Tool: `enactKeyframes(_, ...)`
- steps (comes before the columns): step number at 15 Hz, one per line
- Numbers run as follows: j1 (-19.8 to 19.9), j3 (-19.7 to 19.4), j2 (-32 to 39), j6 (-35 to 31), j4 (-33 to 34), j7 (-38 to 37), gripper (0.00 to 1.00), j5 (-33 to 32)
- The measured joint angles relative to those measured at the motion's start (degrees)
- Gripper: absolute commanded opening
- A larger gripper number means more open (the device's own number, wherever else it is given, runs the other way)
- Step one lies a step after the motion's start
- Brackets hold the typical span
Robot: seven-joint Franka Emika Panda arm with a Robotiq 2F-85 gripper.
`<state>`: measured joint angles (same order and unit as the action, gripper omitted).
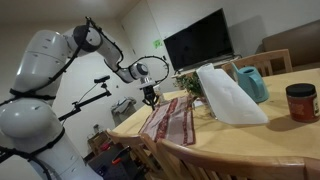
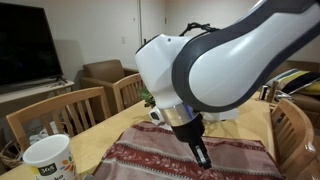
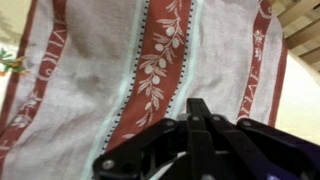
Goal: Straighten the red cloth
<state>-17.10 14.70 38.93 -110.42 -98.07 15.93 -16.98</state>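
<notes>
In an exterior view, the red cloth (image 1: 172,120) lies on the table (image 1: 260,138), with the tool (image 1: 150,98) at its far end. In an exterior view, the tool (image 2: 203,156) points down at the cloth (image 2: 140,162). In the wrist view, the tool (image 3: 197,112) is fully closed with nothing visibly pinched, and the cloth (image 3: 110,70) is spread beneath it.

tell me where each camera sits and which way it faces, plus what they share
Exterior view: beside the robot's base, looking along the light wooden table toward the black flat television; the whole white robot arm and gripper show.
Exterior view: low at the table's edge, facing the slatted wooden chairs; the arm's bulky wrist fills it.
Wrist view: looks down onto the dull red-brown striped fabric cloth; the shut gripper enters at the bottom.
Shared: all three show cloth and gripper; both exterior views show the television.
</notes>
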Motion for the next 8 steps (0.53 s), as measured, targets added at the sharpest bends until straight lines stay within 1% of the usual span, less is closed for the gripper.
enactKeyframes(1, -0.53, -0.81, -0.72, -1.37, -0.25, -1.88, 0.0, -1.52)
enactKeyframes(2, -1.0, -1.69, -1.25, -3.08, -0.59, -3.67, 0.26, -3.11)
enactKeyframes(3, -1.49, -2.66, -1.65, -5.26, -1.06, -5.61, 0.28, -4.71)
enactKeyframes(4, -1.63, -3.29, -1.87, -8.06, -1.7, -7.02, 0.09, -5.59)
enactKeyframes(6, -1.58, -3.47, -1.62, -8.76, -1.91, -7.15, 0.25, -5.66)
enactKeyframes(7, -1.62, -3.46, -1.52, -8.76, -1.91, -7.14, 0.28, -5.65)
enactKeyframes(8, -1.68, -3.44, -1.49, -8.76, -1.91, -7.14, 0.28, -5.65)
